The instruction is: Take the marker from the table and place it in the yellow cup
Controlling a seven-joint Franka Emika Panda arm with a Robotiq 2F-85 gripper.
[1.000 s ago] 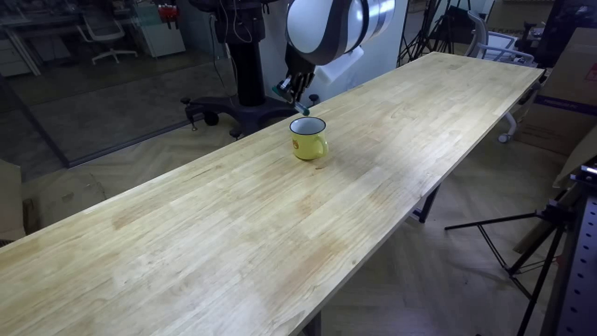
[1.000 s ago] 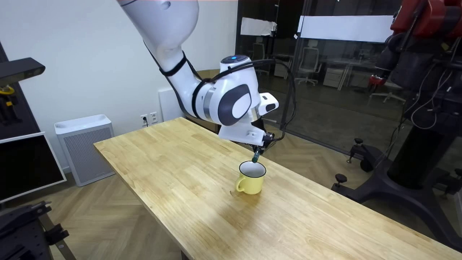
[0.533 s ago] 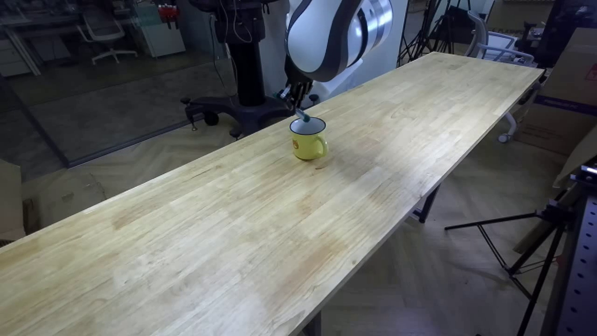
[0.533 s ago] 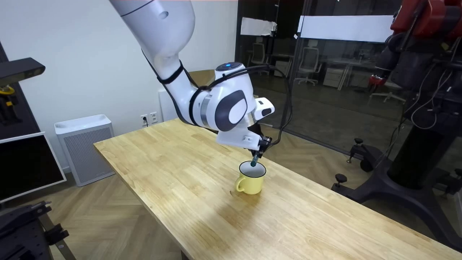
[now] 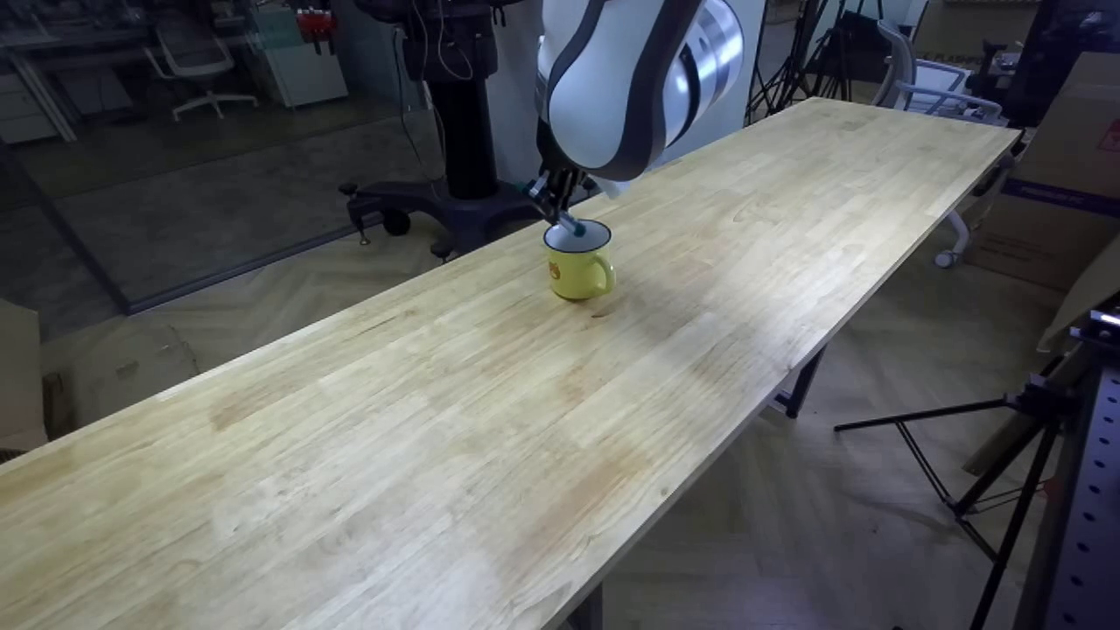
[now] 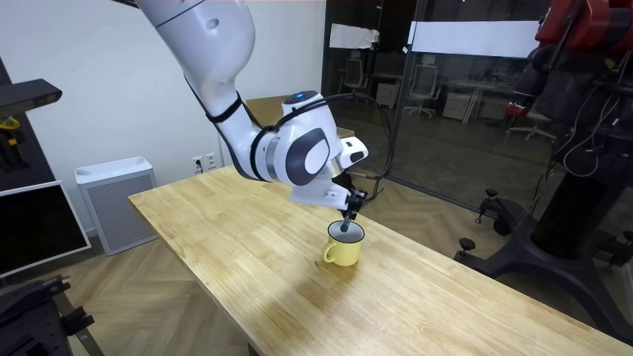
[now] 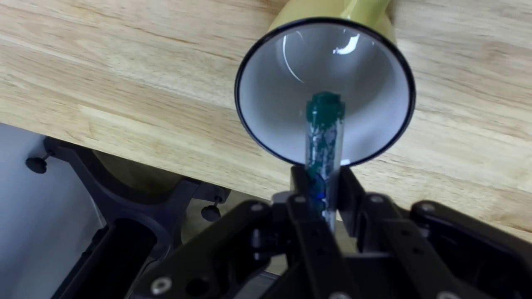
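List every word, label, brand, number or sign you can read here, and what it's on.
No text reads clearly.
Marker: patchy green and blue marks, no legible letters.
Cup: orange mark, too small to read.
Box: purple band and red mark, too blurred.
Brown panel behind the chair: faint lettering, too blurred.

The yellow cup [image 7: 278, 95] is gleaming glossy inside; the marker [image 7: 325, 137] is resembling shiny plastic; the bench [image 7: 137, 79] is showing grained wood; the fingers [image 7: 351, 195] are looking matt.
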